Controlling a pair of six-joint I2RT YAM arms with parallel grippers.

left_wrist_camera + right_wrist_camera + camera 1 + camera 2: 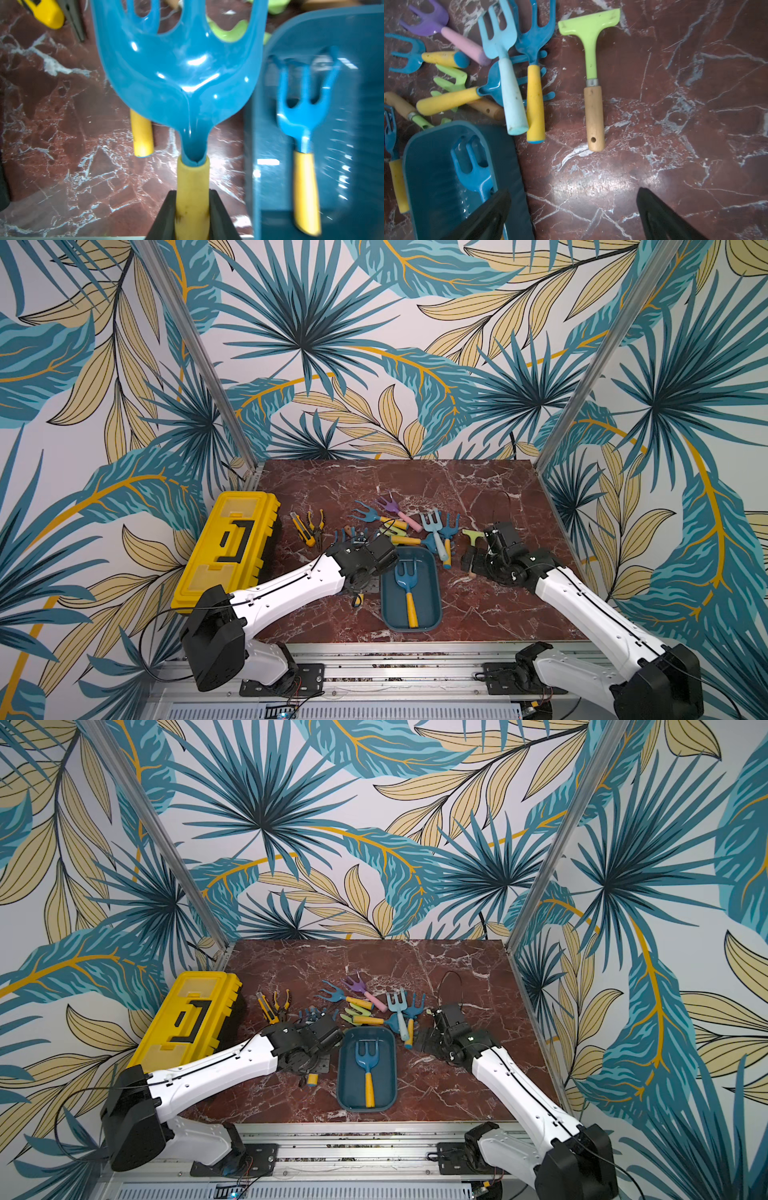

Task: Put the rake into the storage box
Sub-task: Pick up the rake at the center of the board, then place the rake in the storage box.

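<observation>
- The rake (182, 72): glossy blue pronged head, yellow handle, the handle clamped in the left gripper (192, 199), just left of the storage box (430, 605).
- The box (shallow, dark teal) holds one second rake (406, 585).
- Right gripper (571, 207): spread wide, empty, right of the box.
- Far side: piled hand tools (415, 526); one yellow toolbox (228, 547) at left.

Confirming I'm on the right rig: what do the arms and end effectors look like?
The left arm and right arm: white shell links, black joints, thin black cables running along them. The left end effector and right end effector: black wedge-shaped fingers.
</observation>
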